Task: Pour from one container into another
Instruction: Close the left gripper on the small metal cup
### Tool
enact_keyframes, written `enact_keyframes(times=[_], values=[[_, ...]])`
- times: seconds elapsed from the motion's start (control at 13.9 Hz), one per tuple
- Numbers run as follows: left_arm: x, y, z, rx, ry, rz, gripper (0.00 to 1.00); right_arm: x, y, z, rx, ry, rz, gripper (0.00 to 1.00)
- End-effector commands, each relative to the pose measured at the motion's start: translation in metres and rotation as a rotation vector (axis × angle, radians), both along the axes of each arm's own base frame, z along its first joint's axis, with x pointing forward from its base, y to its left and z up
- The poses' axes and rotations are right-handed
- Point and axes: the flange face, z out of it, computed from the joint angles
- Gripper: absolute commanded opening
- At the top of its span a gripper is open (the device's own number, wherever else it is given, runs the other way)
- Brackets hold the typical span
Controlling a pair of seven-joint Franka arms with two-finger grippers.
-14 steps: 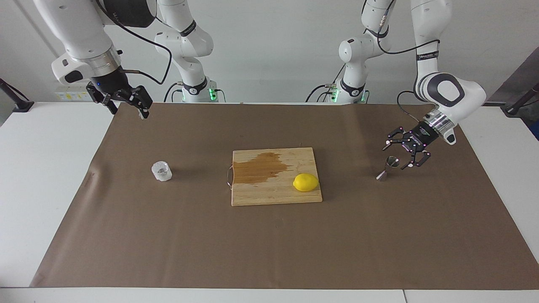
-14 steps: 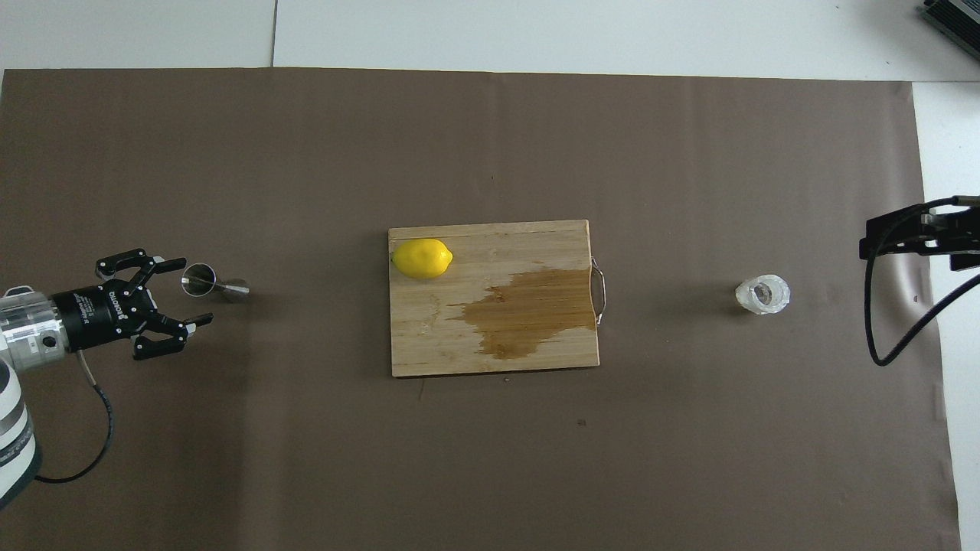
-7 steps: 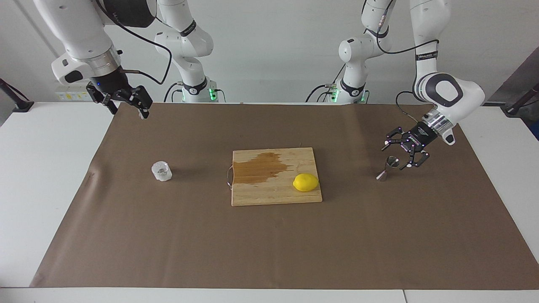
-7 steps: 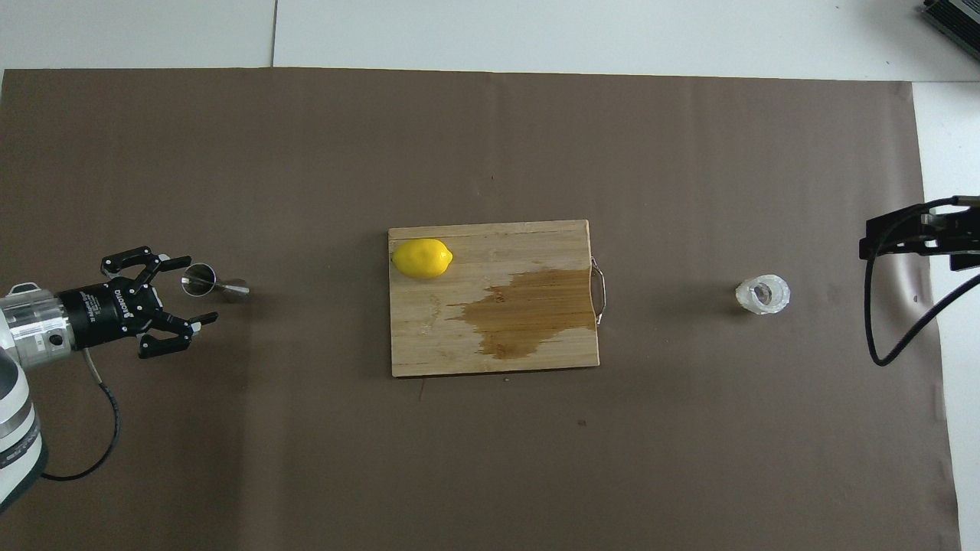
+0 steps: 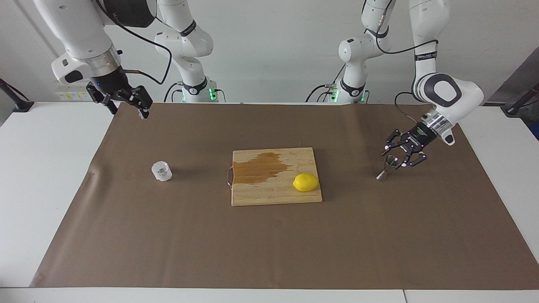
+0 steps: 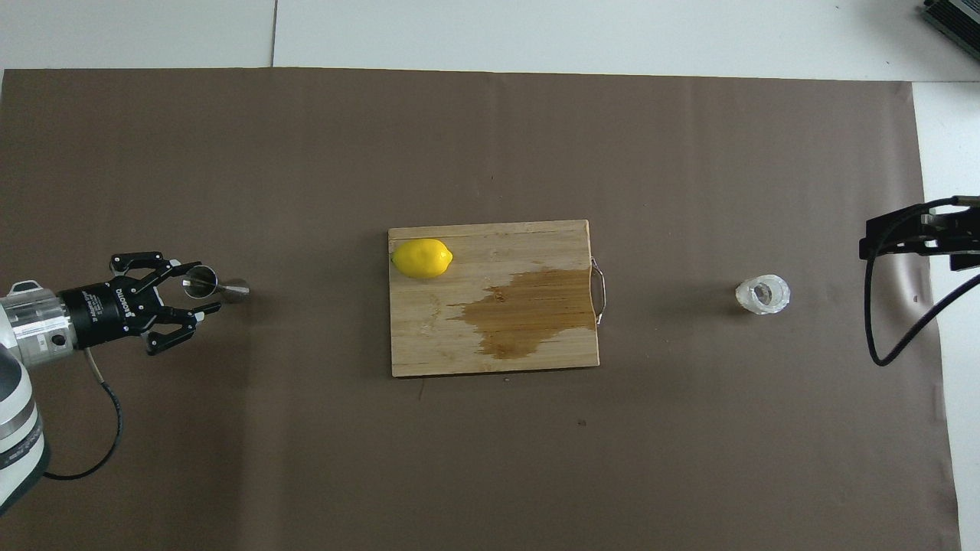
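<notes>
White table (image 5: 50, 168) under brown paper sheet (image 5: 269, 244); board (image 5: 273, 193), glass cup (image 5: 161, 171), jigger (image 5: 387, 168)

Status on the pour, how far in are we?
Early. Nothing poured: the glass cup stands untouched toward the right arm's end, with the right gripper waiting raised above the mat's edge. In hand: the left gripper is around the upright jigger's top cone, not lifted. Left: grasping, lifting and the pour itself.
</notes>
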Motion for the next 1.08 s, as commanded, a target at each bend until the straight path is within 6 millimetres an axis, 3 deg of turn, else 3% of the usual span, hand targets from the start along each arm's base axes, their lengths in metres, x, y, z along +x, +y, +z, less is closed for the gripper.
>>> enact_keyframes(times=[0.0,0.14,0.22,0.5,0.72,0.86,1.01], values=[[-0.008,0.003,0.001,-0.001,-0.017,0.020,0.59,-0.007,0.000,0.001,0.004,-0.006,-0.008,1.00],[-0.007,0.003,0.002,0.002,-0.019,0.020,0.27,-0.007,0.000,0.001,0.004,-0.006,-0.008,1.00],[-0.007,0.004,0.001,0.001,-0.017,0.019,0.00,-0.007,0.000,0.001,0.004,-0.006,-0.008,1.00],[0.001,0.001,0.010,-0.011,-0.032,0.005,0.00,-0.007,0.000,0.001,0.004,-0.006,-0.008,1.00],[0.023,-0.005,0.043,-0.084,-0.029,-0.013,0.00,-0.007,0.000,0.001,0.004,-0.006,-0.008,1.00],[0.037,-0.020,0.070,-0.114,-0.023,-0.025,0.00,-0.007,0.000,0.001,0.004,-0.006,-0.010,1.00],[0.049,-0.050,0.094,-0.142,-0.007,-0.057,0.00,-0.007,0.000,0.001,0.004,-0.006,-0.008,1.00]])
